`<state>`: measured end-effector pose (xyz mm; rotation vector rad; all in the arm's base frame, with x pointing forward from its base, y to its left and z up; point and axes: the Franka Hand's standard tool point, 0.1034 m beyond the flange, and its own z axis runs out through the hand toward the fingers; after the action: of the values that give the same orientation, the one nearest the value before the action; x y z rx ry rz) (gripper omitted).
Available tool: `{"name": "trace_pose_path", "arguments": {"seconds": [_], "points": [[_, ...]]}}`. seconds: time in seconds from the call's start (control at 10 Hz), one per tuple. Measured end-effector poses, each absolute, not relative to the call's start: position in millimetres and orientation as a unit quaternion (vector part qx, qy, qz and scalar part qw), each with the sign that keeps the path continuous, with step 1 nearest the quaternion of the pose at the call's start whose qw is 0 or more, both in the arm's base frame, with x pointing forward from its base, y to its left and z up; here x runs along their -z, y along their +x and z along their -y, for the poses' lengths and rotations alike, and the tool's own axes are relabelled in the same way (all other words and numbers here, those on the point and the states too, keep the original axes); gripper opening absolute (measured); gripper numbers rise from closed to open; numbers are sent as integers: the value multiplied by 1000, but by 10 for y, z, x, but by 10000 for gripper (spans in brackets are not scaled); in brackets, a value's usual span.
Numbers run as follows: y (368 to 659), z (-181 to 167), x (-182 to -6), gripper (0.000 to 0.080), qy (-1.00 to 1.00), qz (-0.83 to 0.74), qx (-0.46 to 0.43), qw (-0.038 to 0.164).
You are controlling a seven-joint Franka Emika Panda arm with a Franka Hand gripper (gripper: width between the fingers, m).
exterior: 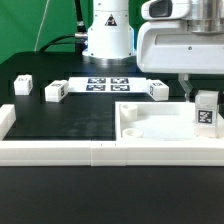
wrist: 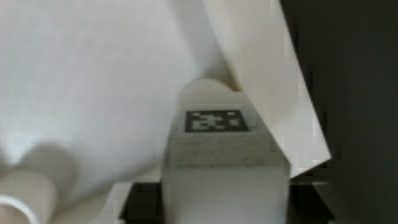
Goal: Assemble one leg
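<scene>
Tagged leg (wrist: 217, 150) fills wrist view, tool (exterior: 206, 98) clamped on it above white tray (exterior: 150, 128), three spare legs (exterior: 54, 92) visible only in exterior view

A black table (exterior: 60, 115) fills the scene, edged by a white rail (exterior: 60, 152). Behind hangs a green backdrop (exterior: 40, 25).

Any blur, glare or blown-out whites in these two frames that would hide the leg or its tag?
Exterior view: even light, slightly soft, the held leg and its tag readable; the gripper is partly cropped at the frame edge. Wrist view: the white tray-like part is nearly blown out, the close foreground blurred, yet the tag stays legible.
</scene>
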<state>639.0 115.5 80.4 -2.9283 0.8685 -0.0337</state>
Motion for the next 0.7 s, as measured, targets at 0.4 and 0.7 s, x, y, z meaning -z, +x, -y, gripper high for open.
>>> {"name": "trace_pose_path", "arguments": {"seconds": [0.4, 0.7], "points": [[6384, -1152, -803, 291, -868, -495, -1, 46], [6375, -1161, -802, 291, -758, -650, -5, 50]]}}
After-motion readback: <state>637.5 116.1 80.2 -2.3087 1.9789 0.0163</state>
